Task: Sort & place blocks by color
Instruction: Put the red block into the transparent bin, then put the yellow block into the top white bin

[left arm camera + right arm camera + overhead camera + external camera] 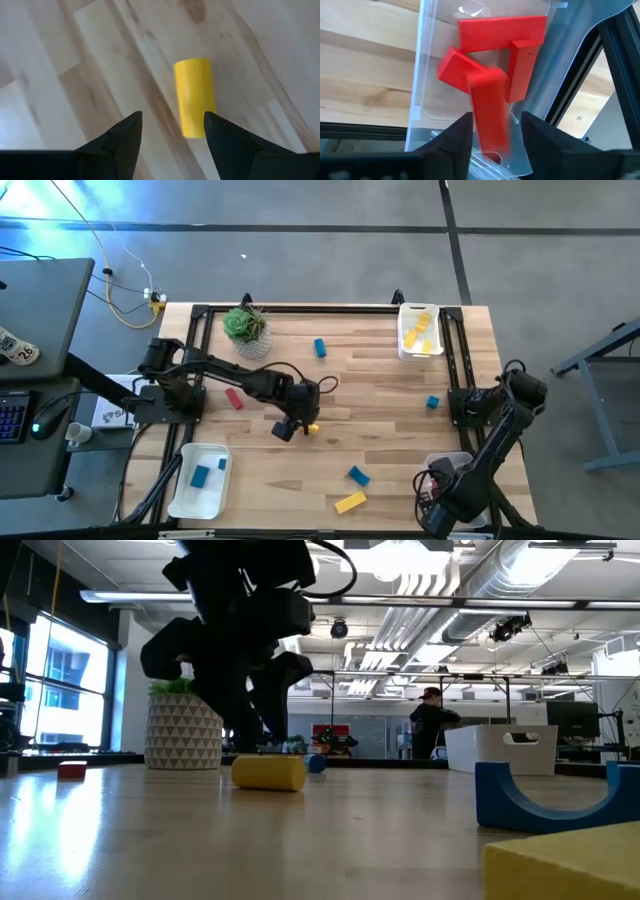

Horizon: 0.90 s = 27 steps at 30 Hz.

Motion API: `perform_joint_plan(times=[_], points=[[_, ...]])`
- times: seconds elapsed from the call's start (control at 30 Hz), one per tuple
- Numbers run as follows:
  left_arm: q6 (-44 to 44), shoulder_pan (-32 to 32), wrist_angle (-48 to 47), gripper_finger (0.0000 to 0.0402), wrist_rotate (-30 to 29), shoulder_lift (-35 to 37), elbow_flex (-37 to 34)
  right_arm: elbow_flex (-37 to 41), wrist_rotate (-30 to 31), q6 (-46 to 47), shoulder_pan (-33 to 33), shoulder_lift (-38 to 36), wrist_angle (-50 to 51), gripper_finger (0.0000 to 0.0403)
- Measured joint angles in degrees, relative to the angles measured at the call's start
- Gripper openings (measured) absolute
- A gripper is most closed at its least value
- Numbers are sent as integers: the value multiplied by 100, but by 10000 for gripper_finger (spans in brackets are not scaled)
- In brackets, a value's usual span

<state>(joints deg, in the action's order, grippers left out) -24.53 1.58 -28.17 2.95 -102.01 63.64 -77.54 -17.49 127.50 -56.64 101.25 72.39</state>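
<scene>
A yellow cylinder block (312, 428) (194, 97) lies on its side on the wooden table (380, 410), near the middle. My left gripper (290, 427) (172, 120) hangs open just above it, pointing steeply down; the cylinder's near end shows between the fingertips, close to one finger. My right gripper (445, 480) (495, 135) is open over a clear tray (427, 100) at the near right corner. Three red blocks (500, 30) lie in that tray. Another red block (490, 115) shows blurred between the fingers, with a gap to one finger.
A white tray (418, 330) with yellow blocks stands at the far right, and a white tray (200, 480) with blue blocks at the near left. Loose blocks: blue (320, 348), (432, 402), (358, 475), yellow (350, 501), red (234, 398). A potted plant (247, 328) stands at the back.
</scene>
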Motion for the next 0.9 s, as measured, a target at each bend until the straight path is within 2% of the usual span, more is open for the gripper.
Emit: perform_joint_plan(times=[0.13, 0.3, 0.63, 0.9], points=[[-77, -111, -24, 200, 197, -50, 0, 0, 34, 5, 15, 0, 23, 190], [-76, -202, -12, 200, 119, -49, 0, 0, 33, 15, 90, 0, 20, 220], [-77, -207, -14, 200, 91, -63, 0, 2, 86, 9, 426, 0, 4, 226], [105, -240, 43, 200, 91, -529, -2, 2, 86, 15, 489, 0, -21, 226]])
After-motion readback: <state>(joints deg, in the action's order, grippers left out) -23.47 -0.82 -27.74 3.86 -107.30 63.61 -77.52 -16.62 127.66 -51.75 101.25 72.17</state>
